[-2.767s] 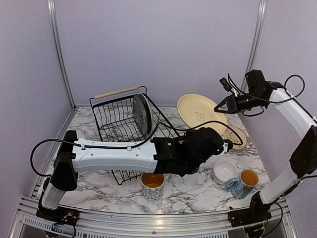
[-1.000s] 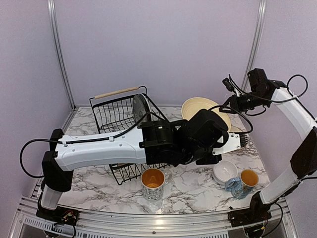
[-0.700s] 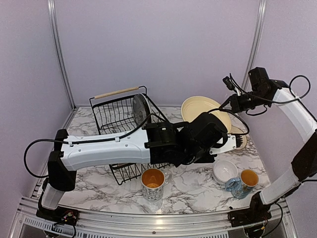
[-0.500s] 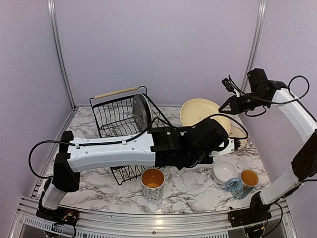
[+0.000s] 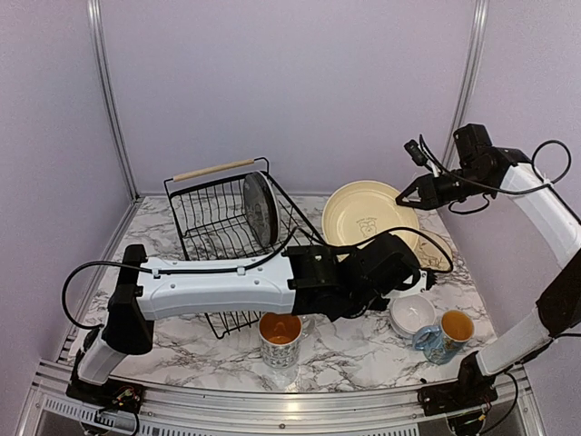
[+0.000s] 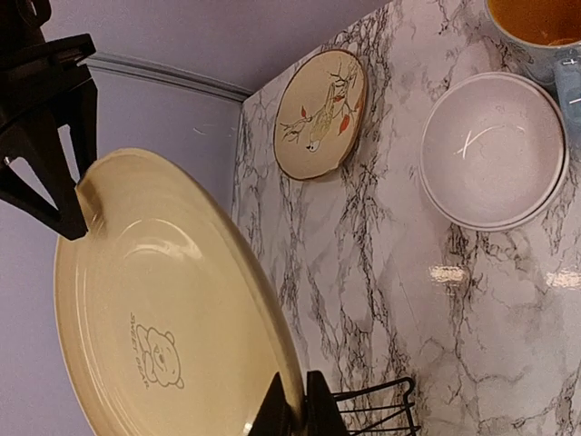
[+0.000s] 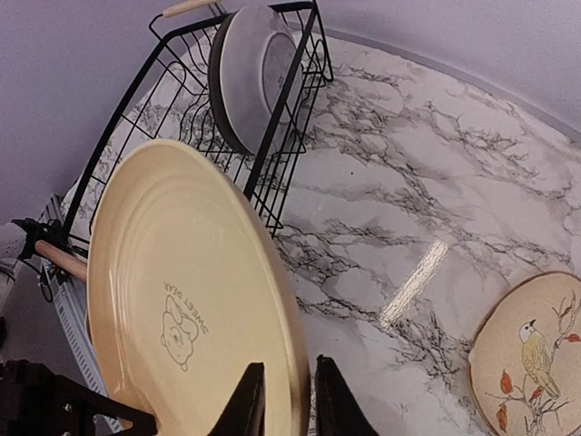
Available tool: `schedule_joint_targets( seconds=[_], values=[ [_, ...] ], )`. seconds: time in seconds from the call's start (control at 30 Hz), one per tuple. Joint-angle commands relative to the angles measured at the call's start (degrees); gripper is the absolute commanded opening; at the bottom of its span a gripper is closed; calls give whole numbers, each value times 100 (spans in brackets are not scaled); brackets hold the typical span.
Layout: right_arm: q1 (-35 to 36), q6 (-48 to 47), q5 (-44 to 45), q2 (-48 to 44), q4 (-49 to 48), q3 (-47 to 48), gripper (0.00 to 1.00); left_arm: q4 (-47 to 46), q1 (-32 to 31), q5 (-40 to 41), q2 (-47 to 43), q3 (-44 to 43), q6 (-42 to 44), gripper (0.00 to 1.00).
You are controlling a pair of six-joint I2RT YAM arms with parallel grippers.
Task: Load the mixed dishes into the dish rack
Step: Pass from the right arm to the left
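My left gripper [image 6: 292, 413] pinches the lower rim of the cream bear plate [image 5: 365, 211], which stands on edge. My right gripper [image 7: 289, 365] straddles its upper rim, slightly parted. The dish rack [image 5: 182, 207] lies leftward, nearer to my left arm.

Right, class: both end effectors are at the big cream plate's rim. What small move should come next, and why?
Probably the right end effector should back off the upper rim of the cream plate. The left end effector is shut on the lower rim and the plate is tilted up, so it looks supported; the right fingers straddling it would block carrying it to the dish rack.
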State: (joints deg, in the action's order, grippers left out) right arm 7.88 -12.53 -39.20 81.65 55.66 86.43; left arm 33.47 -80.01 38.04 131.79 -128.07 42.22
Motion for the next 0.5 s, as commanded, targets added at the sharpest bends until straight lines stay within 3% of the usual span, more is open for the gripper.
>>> schedule_joint_targets(
  seconds=[0.0,0.1,0.3,0.47],
  values=[
    [-400,-41,-519,71,389,486,31,-534,109,161,-308,-132,-311,0],
    [-1093,-197,-1141,243,667,819,49,-837,238,-253,-736,-66,-708,0],
    [-1532,-346,-1371,199,442,662,52,-2036,611,-1077,-1845,926,-1909,0],
    [-1535,-619,-983,-59,-535,-268,52,-3379,1062,-1715,-2933,2321,-3389,0]
  ],
)
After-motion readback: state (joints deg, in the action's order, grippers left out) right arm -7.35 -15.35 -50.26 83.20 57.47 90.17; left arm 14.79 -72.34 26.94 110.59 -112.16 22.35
